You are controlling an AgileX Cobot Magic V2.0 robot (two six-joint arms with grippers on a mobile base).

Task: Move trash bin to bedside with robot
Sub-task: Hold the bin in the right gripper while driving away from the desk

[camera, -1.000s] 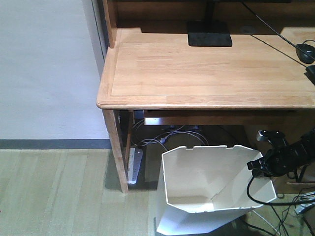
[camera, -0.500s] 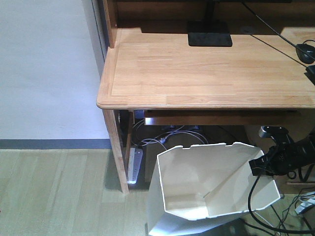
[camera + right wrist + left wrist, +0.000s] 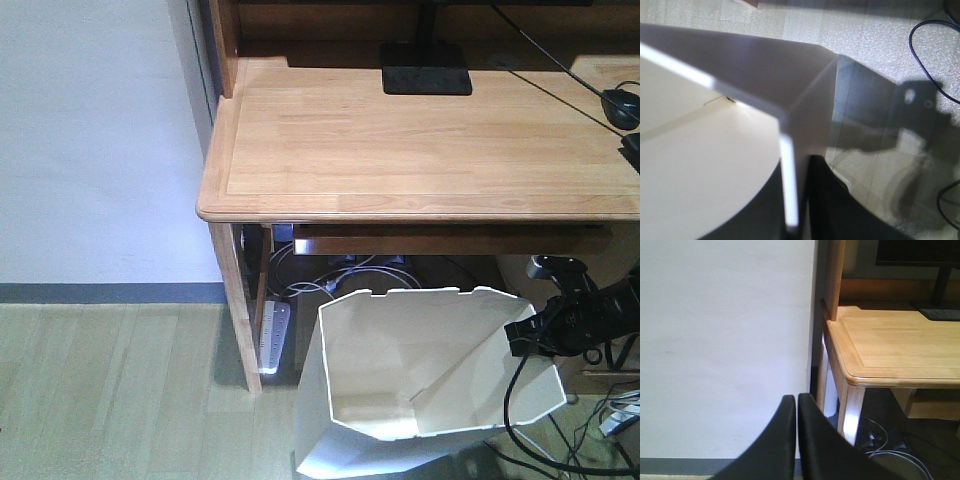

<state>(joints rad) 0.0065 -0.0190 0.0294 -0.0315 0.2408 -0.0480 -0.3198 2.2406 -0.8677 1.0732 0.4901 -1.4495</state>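
Bin point(image 3: 400, 385): white, held just off the floor just in front of the table point(image 3: 420, 140), right of its left leg.
Right tool point(image 3: 520, 335): mine, closed on the bin's right rim, the thin wall pinched between both fingers.
Left tool point(image 3: 792, 440): fingers all but touching, nothing held, raised left of the table's corner.
Power strip point(image 3: 272, 338): under the table, beside that leg.
Progress: grip made; no bed in view, so I judge nearly the whole haul to the bedside remains.

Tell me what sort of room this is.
Probably a home study or bedroom desk corner: a wooden desk carrying a monitor stand, a power strip with cables beneath, and a white trash bin held just off the floor.
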